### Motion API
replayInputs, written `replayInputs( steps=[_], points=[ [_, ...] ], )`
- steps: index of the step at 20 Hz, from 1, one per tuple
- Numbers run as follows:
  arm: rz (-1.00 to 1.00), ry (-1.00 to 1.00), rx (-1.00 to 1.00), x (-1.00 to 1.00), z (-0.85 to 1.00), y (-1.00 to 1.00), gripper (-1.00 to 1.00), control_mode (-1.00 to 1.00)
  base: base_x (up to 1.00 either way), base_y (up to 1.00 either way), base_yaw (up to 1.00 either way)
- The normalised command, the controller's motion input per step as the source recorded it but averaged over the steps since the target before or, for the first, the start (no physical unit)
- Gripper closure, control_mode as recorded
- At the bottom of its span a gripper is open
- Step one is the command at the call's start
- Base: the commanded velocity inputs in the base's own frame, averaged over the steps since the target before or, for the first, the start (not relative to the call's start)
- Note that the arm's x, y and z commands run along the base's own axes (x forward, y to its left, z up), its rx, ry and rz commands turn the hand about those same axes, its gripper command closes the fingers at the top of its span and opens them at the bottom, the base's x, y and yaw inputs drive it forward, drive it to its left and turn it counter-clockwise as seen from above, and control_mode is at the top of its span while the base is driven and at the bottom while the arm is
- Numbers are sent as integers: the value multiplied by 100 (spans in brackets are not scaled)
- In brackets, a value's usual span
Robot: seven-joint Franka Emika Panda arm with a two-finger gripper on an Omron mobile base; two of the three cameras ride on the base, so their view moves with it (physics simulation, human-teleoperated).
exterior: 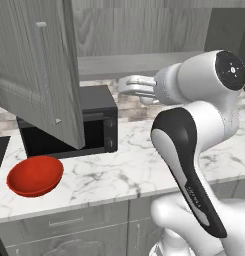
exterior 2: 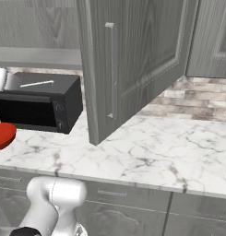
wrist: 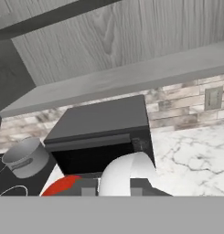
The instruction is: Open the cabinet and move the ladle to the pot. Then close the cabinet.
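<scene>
I had the ladle (wrist: 125, 176) pinched in the closed jaws, cabinet (exterior: 39, 70) door wide open, pot (wrist: 25, 157) off on the stovetop beside the microwave (wrist: 102, 132), and I judged a swing could clip that door or loosen the ladle.
</scene>
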Motion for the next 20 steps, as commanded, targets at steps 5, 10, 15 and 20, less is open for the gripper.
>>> replayInputs(
  steps=[5,10,15,20],
  points=[
    [0,6,0,-20,0,-26,100,-100,0,0,0],
    [0,3,0,-10,0,-21,100,-100,0,0,0],
    [0,1,0,-1,0,-10,100,-100,0,0,0],
    [0,0,0,-4,0,0,100,100,-61,0,0]
  ],
)
